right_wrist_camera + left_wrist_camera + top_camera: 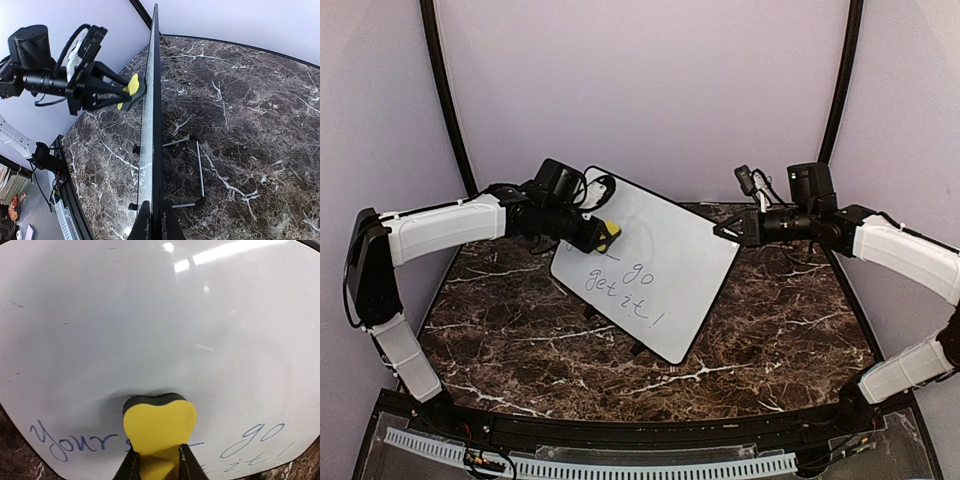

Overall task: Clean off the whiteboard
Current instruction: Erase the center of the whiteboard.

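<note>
The whiteboard [650, 265] stands in the middle of the top view, on its wire stand [197, 170] upon the dark marble surface [520, 330], and it is turned diagonally in the frame. The left pincer [598, 237] is clenched on a yellow eraser [608, 234], whose dark pad is pressed against the upper left part of the board. In the left wrist view, blue handwriting [75, 442] runs along the bottom and the board above the eraser is clean. The right pincer [728, 232] is clenched on the board's right corner, with the thin frame between its fingers.
</note>
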Robot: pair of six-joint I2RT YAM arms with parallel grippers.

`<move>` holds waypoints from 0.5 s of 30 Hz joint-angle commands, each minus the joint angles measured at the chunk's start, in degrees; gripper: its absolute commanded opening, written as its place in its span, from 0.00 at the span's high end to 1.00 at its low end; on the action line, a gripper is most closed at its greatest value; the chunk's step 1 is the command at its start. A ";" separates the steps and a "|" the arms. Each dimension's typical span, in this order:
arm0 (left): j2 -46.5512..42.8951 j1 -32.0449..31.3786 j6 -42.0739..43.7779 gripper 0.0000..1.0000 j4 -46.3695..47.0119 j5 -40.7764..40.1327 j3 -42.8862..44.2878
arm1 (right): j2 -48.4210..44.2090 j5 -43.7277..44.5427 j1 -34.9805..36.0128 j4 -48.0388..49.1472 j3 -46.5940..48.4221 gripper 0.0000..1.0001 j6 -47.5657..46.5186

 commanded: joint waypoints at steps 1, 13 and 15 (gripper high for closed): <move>-2.95 4.87 1.79 0.89 -1.13 -4.31 0.11 | -1.77 -2.00 1.76 -3.45 1.95 1.00 -8.11; -9.78 8.47 2.84 0.89 0.37 -6.76 -4.46 | -6.17 -1.75 -2.33 -6.78 1.78 1.00 -11.05; -11.25 8.55 2.60 0.89 0.49 -6.75 -5.95 | -6.43 -2.44 -3.04 -6.63 1.36 1.00 -11.91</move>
